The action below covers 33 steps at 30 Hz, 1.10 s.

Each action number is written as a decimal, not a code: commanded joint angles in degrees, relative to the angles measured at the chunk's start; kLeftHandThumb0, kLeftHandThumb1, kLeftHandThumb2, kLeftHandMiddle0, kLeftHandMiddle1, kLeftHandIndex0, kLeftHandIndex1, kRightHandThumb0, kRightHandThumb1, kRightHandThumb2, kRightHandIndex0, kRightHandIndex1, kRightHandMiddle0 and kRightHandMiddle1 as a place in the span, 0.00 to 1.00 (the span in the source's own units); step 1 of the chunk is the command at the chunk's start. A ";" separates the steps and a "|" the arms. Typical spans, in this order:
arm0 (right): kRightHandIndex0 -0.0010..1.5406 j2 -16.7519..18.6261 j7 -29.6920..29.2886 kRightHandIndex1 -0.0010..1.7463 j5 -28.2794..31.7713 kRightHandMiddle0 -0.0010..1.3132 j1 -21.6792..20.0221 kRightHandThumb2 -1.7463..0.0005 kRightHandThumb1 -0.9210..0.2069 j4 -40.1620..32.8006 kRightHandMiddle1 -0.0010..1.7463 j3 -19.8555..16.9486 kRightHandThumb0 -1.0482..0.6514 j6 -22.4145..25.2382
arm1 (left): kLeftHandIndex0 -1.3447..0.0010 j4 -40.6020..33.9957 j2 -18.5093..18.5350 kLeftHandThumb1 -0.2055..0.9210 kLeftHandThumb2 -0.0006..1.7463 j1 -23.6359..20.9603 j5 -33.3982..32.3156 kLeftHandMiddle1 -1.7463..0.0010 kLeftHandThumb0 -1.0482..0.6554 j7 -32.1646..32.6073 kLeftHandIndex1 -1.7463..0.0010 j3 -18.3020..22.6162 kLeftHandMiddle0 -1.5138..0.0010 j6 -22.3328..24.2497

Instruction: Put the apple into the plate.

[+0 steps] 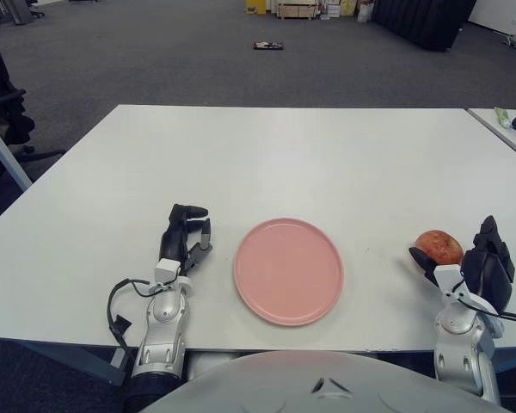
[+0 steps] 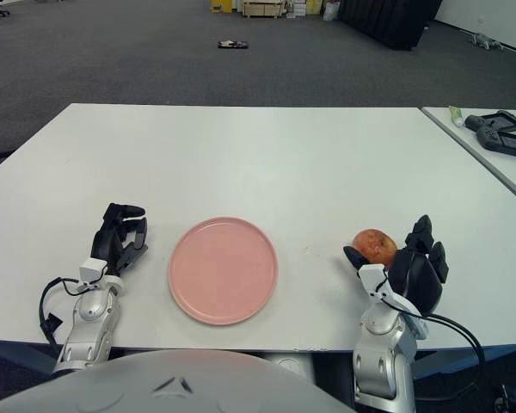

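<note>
The apple [image 2: 375, 247] sits on the white counter [image 1: 275, 163] near its front right corner, well to the right of the pink plate [image 1: 288, 271]. It is red with a yellowish patch and rests on the counter surface, not on the plate.

The fingers [image 2: 423, 249] of the right hand [image 2: 396, 262] are spread and raised just to the right of the apple, and a dark thumb tip reaches along the fruit's near left side. Whether any of them actually touch the apple cannot be told; they are not wrapped around it and the fruit is not lifted. Behind them, the silver wrist and forearm run down over the front edge of the counter, with a black cable looping off to the right.

The plate lies flat near the middle of the front edge, with nothing on it.

The left hand [image 1: 186, 237] shows just left of the plate, its dark fingers [image 1: 189, 225] loosely curled downward and holding nothing; its silver forearm and a black cable trail back toward the front left edge.

At the far right, a second counter [image 2: 490, 151] carries a black device [image 2: 503, 133] and a small green object [image 2: 458, 114]. Grey floor [image 1: 198, 60] stretches beyond.
</note>
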 commanded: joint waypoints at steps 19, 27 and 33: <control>0.00 -5.38 17.44 0.00 -6.21 0.00 -0.97 0.86 0.09 -6.10 0.00 7.00 0.00 13.29 | 0.84 -0.57 -0.52 0.96 0.34 1.25 0.12 0.08 0.41 0.15 0.00 0.15 0.75 2.27; 0.00 -4.87 16.71 0.00 -8.49 0.00 -1.92 0.85 0.07 -6.40 0.00 8.29 0.01 15.58 | 0.85 -0.87 -0.59 0.99 0.32 1.52 0.24 0.07 0.41 0.32 0.00 0.16 0.76 2.20; 0.00 -3.86 15.02 0.00 -9.73 0.00 -2.74 0.84 0.05 -5.98 0.00 8.78 0.03 16.58 | 0.85 -1.34 -0.75 0.99 0.31 1.74 0.07 0.07 0.41 0.40 0.00 0.30 0.75 2.49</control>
